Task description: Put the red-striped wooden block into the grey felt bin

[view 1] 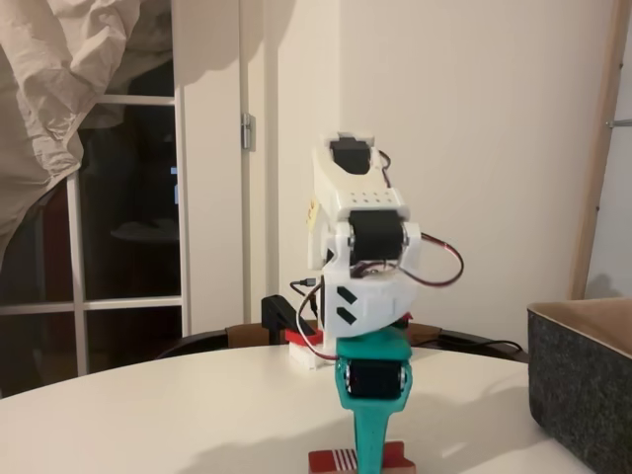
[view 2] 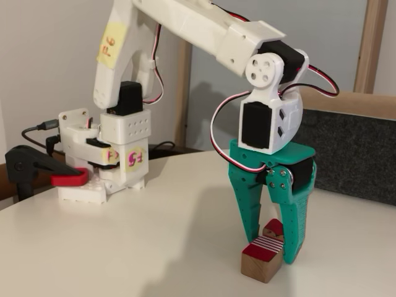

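On a white round table, the red-striped wooden block sits flat on the surface directly beneath the robot's teal gripper. The gripper points down at a tilt, its jaws spread apart, one finger on each side of the block; the fingertips reach the table or nearly so, and I cannot tell whether either finger touches the block. In this fixed view, the block shows a red-and-white striped top over a plain wood side, with a small painted figure piece just behind it. The grey felt bin stands behind the gripper, well apart from the block. The white arm arches over from its base at the left, held by a black and red clamp. In the other fixed view, the gripper appears edge-on, hiding the gap between its fingers; the block peeks out low at the frame's bottom edge, and the bin rises at the right.
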Robot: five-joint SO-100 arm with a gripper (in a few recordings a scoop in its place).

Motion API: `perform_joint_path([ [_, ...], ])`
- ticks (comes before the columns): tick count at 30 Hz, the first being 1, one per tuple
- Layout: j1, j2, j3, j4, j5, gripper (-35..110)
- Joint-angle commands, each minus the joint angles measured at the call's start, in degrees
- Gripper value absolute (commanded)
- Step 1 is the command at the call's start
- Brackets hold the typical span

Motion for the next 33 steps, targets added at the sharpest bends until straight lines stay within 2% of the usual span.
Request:
perform_joint_path([
  [1, 1.4, 5.1, -0.6, -0.3, 0.2, 15],
  [11, 2.9, 11.0, -0.6, -0.3, -0.2, 13],
  [24, 4.0, 10.2, -0.1, -0.4, -0.8, 23],
  [33, 2.9, 9.6, -0.2, -7.0, -2.5, 23],
])
